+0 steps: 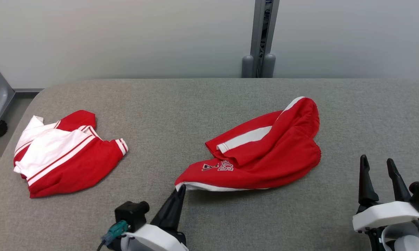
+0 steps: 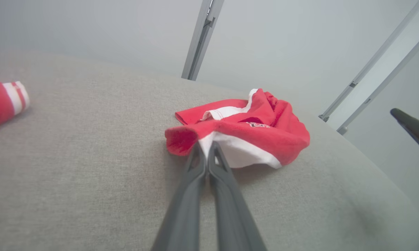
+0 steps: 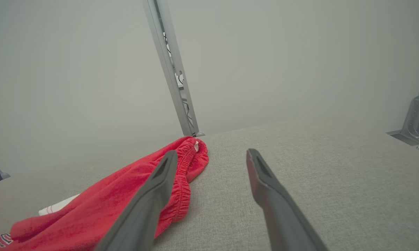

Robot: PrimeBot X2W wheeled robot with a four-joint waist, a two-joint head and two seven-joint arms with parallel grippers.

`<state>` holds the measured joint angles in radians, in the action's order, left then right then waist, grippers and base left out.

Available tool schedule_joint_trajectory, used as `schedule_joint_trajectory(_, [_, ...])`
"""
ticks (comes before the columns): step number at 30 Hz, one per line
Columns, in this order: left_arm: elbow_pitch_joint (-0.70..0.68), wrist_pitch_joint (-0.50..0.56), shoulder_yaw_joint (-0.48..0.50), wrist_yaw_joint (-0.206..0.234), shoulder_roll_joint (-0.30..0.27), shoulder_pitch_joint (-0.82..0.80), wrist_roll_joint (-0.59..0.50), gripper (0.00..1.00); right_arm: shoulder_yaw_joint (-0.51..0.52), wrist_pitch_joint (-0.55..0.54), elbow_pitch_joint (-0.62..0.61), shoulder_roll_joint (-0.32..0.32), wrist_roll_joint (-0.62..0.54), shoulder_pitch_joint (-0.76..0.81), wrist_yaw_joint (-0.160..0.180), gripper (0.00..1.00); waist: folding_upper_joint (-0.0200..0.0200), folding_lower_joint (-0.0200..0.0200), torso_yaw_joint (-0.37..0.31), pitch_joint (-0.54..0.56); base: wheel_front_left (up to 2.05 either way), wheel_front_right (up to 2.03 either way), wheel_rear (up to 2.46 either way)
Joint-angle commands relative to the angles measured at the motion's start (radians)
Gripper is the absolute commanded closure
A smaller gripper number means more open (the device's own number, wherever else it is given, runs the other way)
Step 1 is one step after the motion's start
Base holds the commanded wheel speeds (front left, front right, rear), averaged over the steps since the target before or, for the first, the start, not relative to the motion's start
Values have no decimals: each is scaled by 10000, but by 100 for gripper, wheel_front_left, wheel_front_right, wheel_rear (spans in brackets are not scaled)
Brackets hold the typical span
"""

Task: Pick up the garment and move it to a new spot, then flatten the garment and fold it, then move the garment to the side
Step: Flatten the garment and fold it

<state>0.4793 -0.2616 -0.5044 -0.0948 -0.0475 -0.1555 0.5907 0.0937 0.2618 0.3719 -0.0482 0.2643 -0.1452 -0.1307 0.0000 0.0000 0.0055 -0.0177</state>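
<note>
Midway across the tabletop (image 1: 181, 101) lies the red garment (image 1: 265, 153), its near-left corner pinched by the closed left gripper (image 1: 182, 187); right gripper (image 1: 376, 159) spread, empty. Pickup seems underway; next, lift and carry it.

A grey fabric-covered table (image 1: 195, 104) carries red shorts (image 1: 272, 157) and a red-white shirt (image 1: 66, 157).

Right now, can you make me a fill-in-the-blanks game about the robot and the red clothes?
The left tool is ____ on a corner of the red shorts.
The right tool is ____ and holds nothing.
The red and white top lies on the robot's ____ side of the table.
The table is ____ in colour.
Missing words: shut, open, left, grey.
</note>
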Motion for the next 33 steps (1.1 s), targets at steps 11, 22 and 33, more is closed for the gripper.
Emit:
schedule_joint_trajectory(11, [-3006, -45, 2023, 289, -48, 1038, -1862, 100, -735, 51, 838, -52, 67, -111, -2, 0, 0, 0, 238, 43, 0, 0, 0])
schedule_joint_trajectory(22, [-2883, -45, 1792, 303, -49, 1071, -1853, 100, -2312, 51, 2503, -780, -429, -730, -2, 0, 0, 0, 525, -236, 0, 0, 0])
schedule_joint_trajectory(33, [-2828, -45, 1622, 244, -51, 754, -1787, 100, -4652, 51, 4582, -1317, -812, -2186, -2, 0, 0, 0, 1050, -669, 0, 0, 0])
